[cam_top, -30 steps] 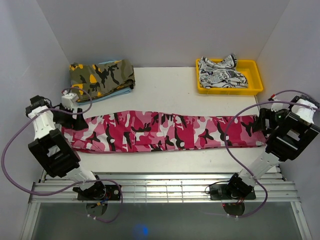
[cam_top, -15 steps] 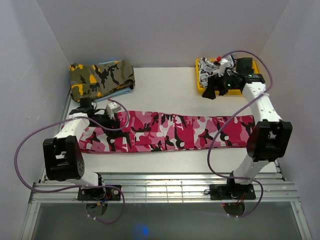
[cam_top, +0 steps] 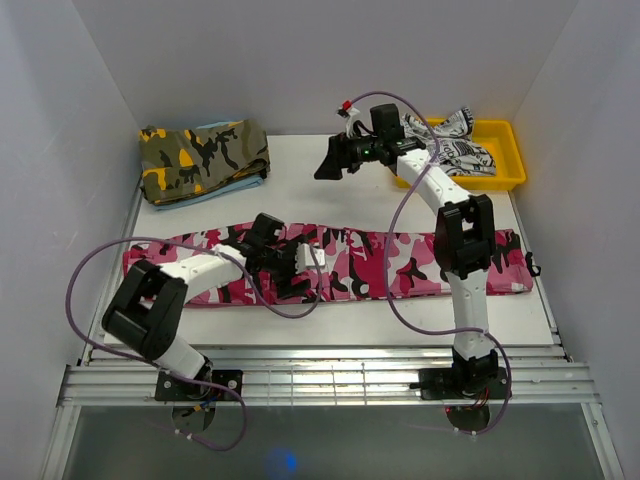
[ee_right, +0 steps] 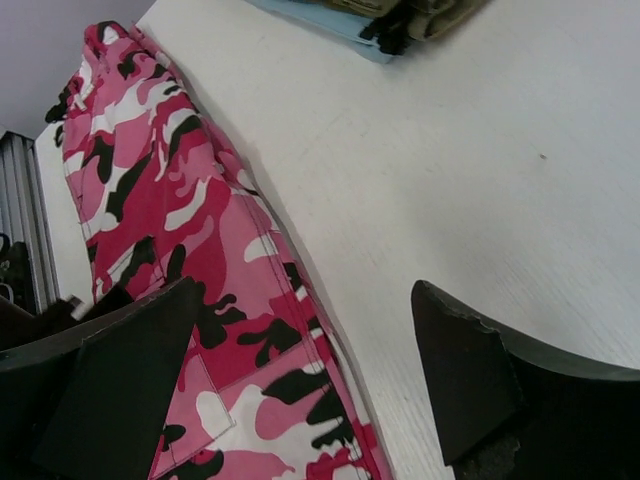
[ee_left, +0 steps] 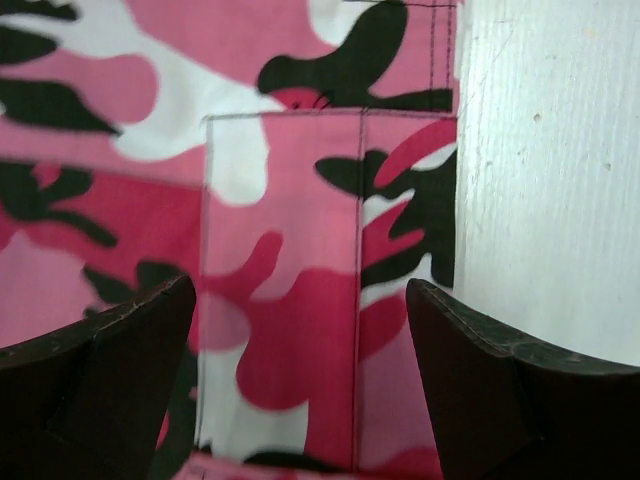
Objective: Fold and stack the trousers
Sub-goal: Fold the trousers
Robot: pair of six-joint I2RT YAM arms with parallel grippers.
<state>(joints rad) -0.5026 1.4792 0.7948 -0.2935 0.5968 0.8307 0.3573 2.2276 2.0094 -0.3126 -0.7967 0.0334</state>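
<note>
Two tools open, trousers [cam_top: 380, 265] flat across the surface [cam_top: 330, 205].
My left tool [ee_left: 302, 300] gapes empty just above the thigh pocket [ee_left: 300, 200]; my right tool [cam_top: 332, 166] hangs empty, trousers below and off to its side. Pinching the pocket layer alone would drag the fold crooked.

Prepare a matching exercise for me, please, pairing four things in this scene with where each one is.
1. trousers
2. olive-and-orange garment
3. white printed garment
4. left gripper

A. in the yellow tray
B. open, above pink camouflage cloth
C. at the table's far left corner
D. spread lengthwise across the middle

Pairs: 1-D, 2-C, 3-A, 4-B
</note>
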